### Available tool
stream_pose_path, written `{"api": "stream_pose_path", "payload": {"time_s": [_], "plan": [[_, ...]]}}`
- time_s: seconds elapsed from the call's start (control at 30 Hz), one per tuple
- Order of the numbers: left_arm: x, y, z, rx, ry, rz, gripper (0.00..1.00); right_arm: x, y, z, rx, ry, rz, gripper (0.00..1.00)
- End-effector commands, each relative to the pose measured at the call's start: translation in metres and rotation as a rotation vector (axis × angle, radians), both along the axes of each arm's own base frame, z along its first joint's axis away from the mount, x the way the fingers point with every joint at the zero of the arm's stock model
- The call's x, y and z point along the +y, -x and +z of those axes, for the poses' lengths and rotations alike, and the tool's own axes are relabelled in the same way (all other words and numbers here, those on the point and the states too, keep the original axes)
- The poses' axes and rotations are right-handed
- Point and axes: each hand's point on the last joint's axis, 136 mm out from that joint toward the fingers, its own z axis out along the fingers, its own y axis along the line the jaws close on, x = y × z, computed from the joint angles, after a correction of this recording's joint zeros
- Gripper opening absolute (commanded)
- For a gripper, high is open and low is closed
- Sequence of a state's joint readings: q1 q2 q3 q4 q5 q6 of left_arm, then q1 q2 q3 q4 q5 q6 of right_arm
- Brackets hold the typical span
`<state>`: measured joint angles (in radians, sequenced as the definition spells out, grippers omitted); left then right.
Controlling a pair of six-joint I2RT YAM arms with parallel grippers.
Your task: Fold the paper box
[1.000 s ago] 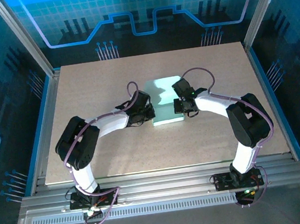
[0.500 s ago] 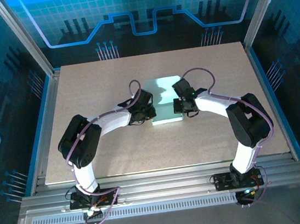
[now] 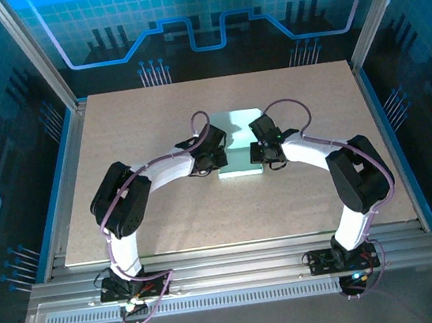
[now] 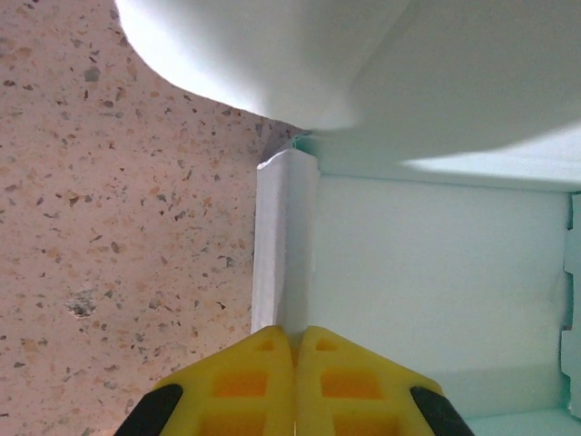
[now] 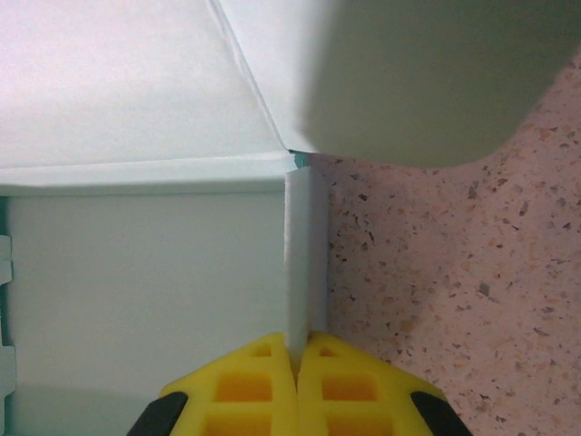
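Although the paper box [image 3: 238, 149] at the middle of the table [image 3: 152, 218] already had its side walls raised, folding was unfinished. Its left wall was clamped in the left gripper [image 4: 292, 338], its right wall in the right gripper [image 5: 295, 350]. Its lid flap [image 4: 436, 82] stood open; closing and tucking apparently remained.

The pale mint box [image 3: 238, 149] lies at the centre as a shallow open tray, side walls upright, far flap raised.
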<state>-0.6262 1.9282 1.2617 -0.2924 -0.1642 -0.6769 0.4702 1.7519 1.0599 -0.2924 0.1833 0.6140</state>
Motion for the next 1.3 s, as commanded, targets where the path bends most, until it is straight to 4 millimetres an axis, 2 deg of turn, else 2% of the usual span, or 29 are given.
{"api": "stream_pose_path", "payload": {"time_s": [0.0, 0.1, 0.2, 0.43, 0.53, 0.67, 0.77, 0.93, 1.2, 1.27], "plan": [[0.013, 0.055, -0.078, 0.241, -0.123, -0.052, 0.07, 0.048, 0.010, 0.018, 0.000, -0.193, 0.114, 0.02], [0.011, 0.054, -0.077, 0.234, -0.102, -0.041, 0.17, 0.049, 0.010, 0.019, -0.002, -0.197, 0.115, 0.02], [0.007, 0.053, -0.077, 0.237, -0.081, -0.040, 0.17, 0.049, 0.011, 0.018, 0.000, -0.197, 0.113, 0.02], [0.003, 0.054, -0.080, 0.246, -0.059, -0.043, 0.05, 0.047, 0.011, 0.017, 0.001, -0.193, 0.111, 0.02], [0.003, 0.054, -0.078, 0.245, -0.061, -0.045, 0.04, 0.048, 0.011, 0.016, 0.007, -0.196, 0.113, 0.02], [0.000, 0.051, -0.069, 0.232, -0.050, -0.044, 0.18, 0.048, 0.011, 0.015, 0.009, -0.196, 0.114, 0.02], [-0.001, 0.047, -0.055, 0.201, -0.035, -0.043, 0.21, 0.048, 0.011, 0.014, 0.010, -0.193, 0.113, 0.02], [-0.001, 0.044, -0.044, 0.184, -0.040, -0.046, 0.01, 0.048, 0.012, 0.012, 0.014, -0.195, 0.113, 0.02], [0.004, 0.045, -0.047, 0.195, -0.076, -0.038, 0.00, 0.051, 0.013, 0.018, -0.001, -0.180, 0.125, 0.02], [0.003, 0.044, -0.044, 0.188, -0.067, -0.036, 0.17, 0.051, 0.013, 0.019, -0.005, -0.175, 0.128, 0.03]]}}
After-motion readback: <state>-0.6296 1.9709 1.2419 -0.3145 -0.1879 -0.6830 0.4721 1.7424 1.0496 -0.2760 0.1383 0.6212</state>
